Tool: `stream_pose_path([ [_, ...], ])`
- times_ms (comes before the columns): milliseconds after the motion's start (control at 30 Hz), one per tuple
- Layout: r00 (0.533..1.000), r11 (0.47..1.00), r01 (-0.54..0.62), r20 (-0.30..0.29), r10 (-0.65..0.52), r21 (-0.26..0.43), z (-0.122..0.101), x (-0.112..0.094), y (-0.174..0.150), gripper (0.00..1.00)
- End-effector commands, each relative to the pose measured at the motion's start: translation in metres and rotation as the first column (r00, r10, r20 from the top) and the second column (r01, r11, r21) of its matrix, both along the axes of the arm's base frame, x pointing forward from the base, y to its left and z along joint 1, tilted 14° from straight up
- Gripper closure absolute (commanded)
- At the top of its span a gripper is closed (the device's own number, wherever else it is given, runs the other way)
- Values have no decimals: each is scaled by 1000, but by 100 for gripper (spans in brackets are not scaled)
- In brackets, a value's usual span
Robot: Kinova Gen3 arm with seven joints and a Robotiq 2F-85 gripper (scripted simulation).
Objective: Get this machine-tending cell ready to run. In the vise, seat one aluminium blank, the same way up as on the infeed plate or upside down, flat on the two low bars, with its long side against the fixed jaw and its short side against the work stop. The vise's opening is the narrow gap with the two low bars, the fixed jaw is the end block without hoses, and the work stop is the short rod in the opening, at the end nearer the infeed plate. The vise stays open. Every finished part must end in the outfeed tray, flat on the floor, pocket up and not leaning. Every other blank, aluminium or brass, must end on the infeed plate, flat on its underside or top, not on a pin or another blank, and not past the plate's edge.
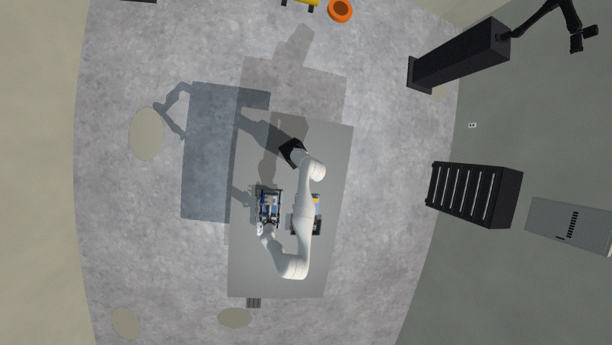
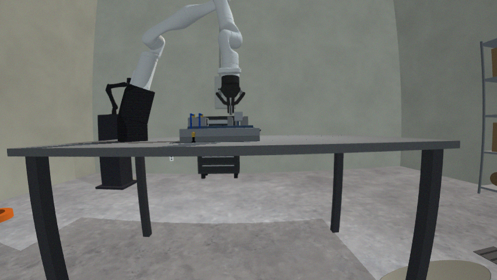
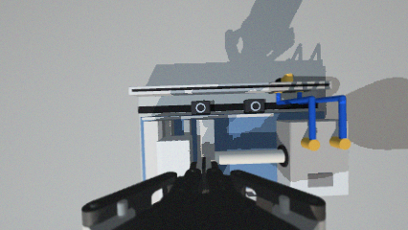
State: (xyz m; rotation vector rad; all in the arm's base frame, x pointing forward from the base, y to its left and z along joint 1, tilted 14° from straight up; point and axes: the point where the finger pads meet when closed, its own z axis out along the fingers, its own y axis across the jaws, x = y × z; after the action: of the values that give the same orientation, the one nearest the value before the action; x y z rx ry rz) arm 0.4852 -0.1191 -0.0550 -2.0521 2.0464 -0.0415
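Hovering over the vise [image 3: 306, 153] with its fingers pressed together on nothing, the hand [image 2: 230, 112] points straight down at the narrow opening, just left of a pale block [image 2: 238, 116] on the fixture [image 2: 219, 133] on the grey surface [image 2: 347, 143]. Whether that block is a seated aluminium blank cannot be told, and the infeed plate and outfeed tray are mostly hidden under the arm in the top view, so most of the sorting appears unconfirmed or still ahead.

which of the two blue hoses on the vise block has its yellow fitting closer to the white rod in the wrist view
The left hose: its yellow fitting hangs nearer the white rod than the right hose's fitting, which sits at the block's outer edge.
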Motion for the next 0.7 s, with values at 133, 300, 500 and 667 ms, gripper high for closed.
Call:
stream_pose_path([
  [133, 1000, 1000, 1, 0, -1, 0, -2, 0, 0, 100],
  [300, 1000, 1000, 1, 0, -1, 0, -3, 1, 0, 100],
  [500, 1000, 1000, 1, 0, -1, 0, -3, 1, 0, 100],
  [667, 1000, 1000, 1, 0, -1, 0, -3, 1, 0, 100],
])
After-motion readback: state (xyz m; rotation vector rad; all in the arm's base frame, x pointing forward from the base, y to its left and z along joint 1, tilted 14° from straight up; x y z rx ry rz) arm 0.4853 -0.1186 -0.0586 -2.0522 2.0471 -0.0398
